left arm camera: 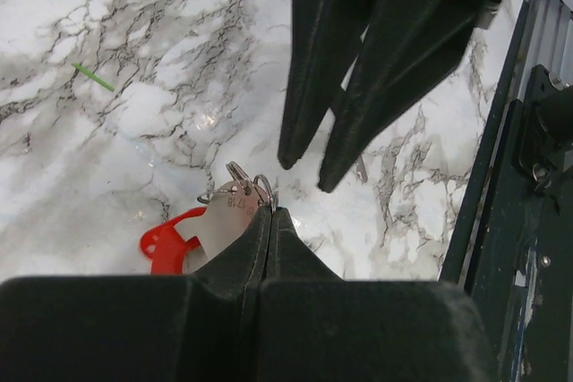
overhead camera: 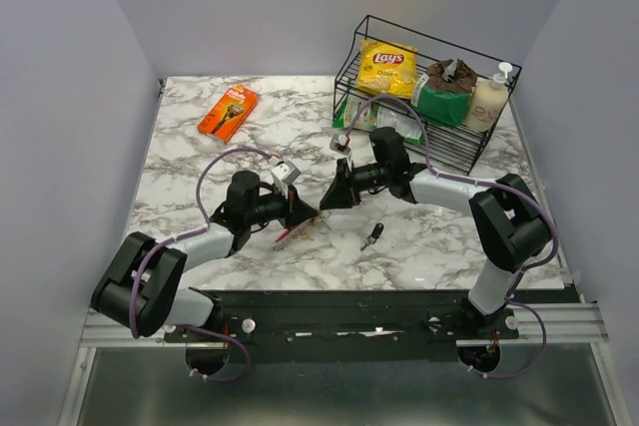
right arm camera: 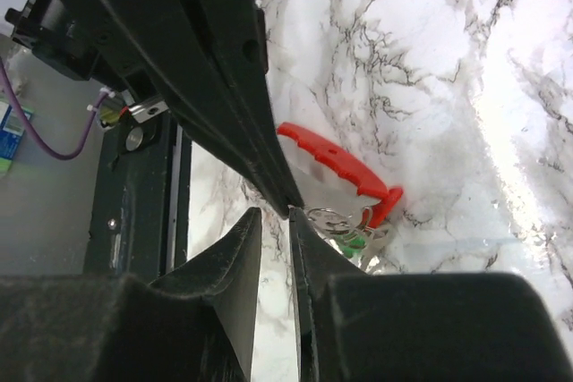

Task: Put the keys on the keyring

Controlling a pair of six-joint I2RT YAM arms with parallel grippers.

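Clearly, "Lay's" is printed on the yellow bag. The keyring is pinched above the worktop by the closed left gripper; the right gripper is held narrowly parted beside it.

Table layout: both grippers meet near the middle, rack at the far right

The left gripper and right gripper face each other tip to tip, the left one nearer the front edge. The keyring is held above the table, its ring end at the left gripper's tips and its handle stretching away to the left. A lone key lies to the right of the grippers, apart from them and in front of the right arm. Behind the right arm stands the rack, with a chips bag at its left end and a bottle at its right end. A box lies at the far left
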